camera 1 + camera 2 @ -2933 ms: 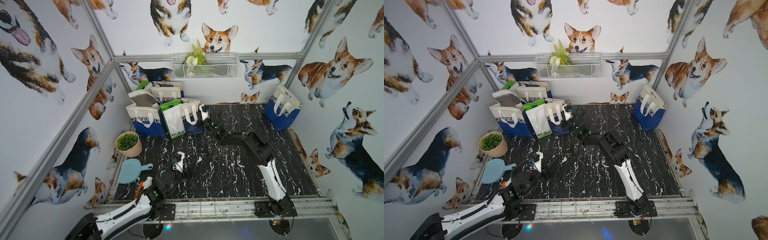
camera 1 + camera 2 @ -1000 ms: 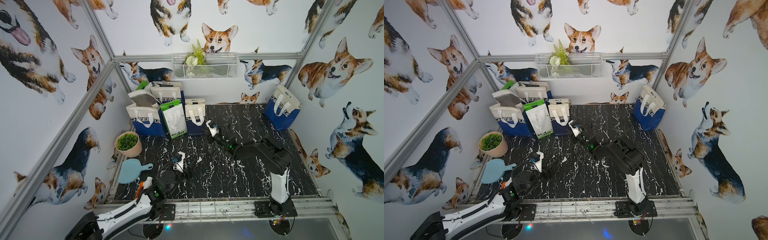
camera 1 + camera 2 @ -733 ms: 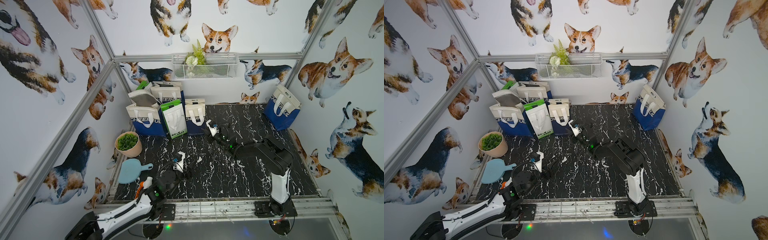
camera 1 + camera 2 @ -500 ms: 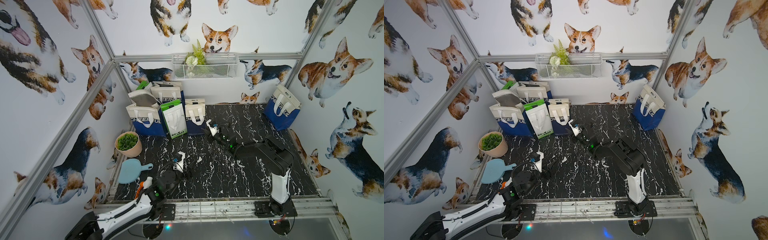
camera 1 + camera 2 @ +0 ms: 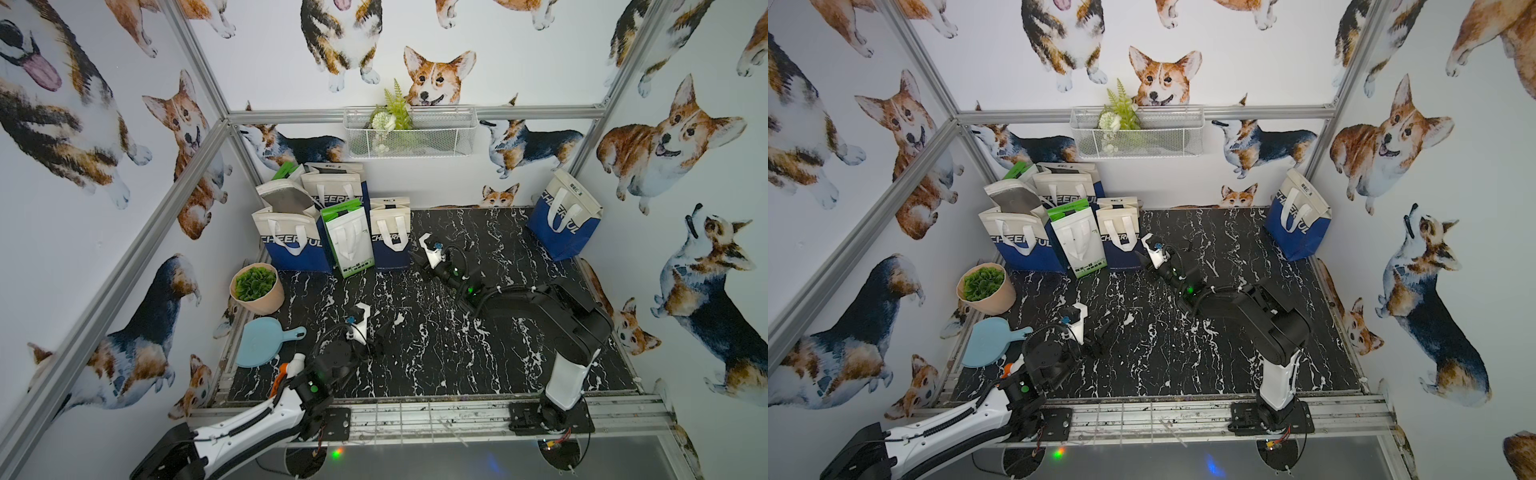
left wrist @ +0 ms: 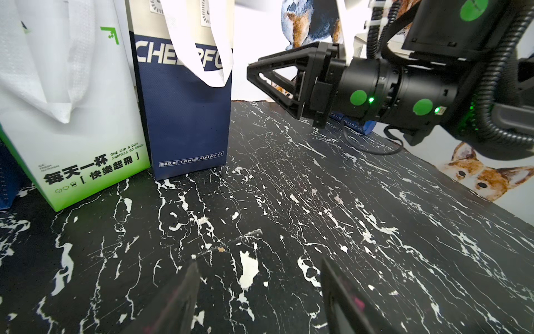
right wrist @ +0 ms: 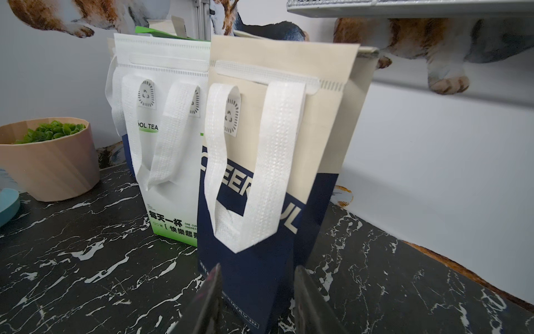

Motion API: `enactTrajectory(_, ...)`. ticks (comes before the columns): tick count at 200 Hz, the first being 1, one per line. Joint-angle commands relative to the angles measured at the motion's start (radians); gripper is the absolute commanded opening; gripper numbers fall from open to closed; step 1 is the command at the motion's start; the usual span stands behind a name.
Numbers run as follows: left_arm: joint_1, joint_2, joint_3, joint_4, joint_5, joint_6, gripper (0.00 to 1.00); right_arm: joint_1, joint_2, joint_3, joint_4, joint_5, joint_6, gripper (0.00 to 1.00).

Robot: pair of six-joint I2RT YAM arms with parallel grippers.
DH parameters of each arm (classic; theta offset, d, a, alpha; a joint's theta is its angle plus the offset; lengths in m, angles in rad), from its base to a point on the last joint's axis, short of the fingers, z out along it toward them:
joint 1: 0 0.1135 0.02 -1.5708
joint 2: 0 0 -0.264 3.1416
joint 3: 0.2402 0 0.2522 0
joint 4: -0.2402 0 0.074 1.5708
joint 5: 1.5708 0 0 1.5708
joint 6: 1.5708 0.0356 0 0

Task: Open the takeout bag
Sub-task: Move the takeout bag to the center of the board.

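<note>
Right wrist view, not left wrist, is showing the shut top of the blue bag [image 7: 318,130]; left gripper [image 6: 258,261] and right gripper [image 7: 257,266] are sitting open, holding nothing

The navy bag [image 6: 185,115] reads "CHEERFU", partly covered by its handle, with "TAKEAWAY >>>" in a strip at its foot. The white bag [image 6: 72,130] carries "每天一杯 [快樂起飛]", "ONE CUP A DAY SADNESS GO AWAY" and "ICE FRESH NUTRITION"; the right wrist view adds "OOL TEA" higher up. Recycling signs [image 7: 229,118] mark both bags. In a top view the big bag [image 5: 291,245] shows "CHEER" and "UL".
</note>
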Motion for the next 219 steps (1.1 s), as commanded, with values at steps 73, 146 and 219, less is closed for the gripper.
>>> enactTrajectory(73, -0.002, -0.066, -0.002, -0.005, -0.015, 0.002, 0.69, -0.173, -0.710, -0.055, -0.684, 0.450, 0.064, 0.43)
enactTrajectory(146, -0.002, -0.093, -0.008, -0.017, -0.008, 0.006, 0.69, -0.452, -1.031, -0.088, -0.951, 0.614, 0.090, 0.67)
enactTrajectory(219, -0.002, -0.105, -0.014, -0.021, -0.010, 0.010, 0.73, -0.918, -0.682, -0.021, -0.866, 0.169, 0.362, 0.76)
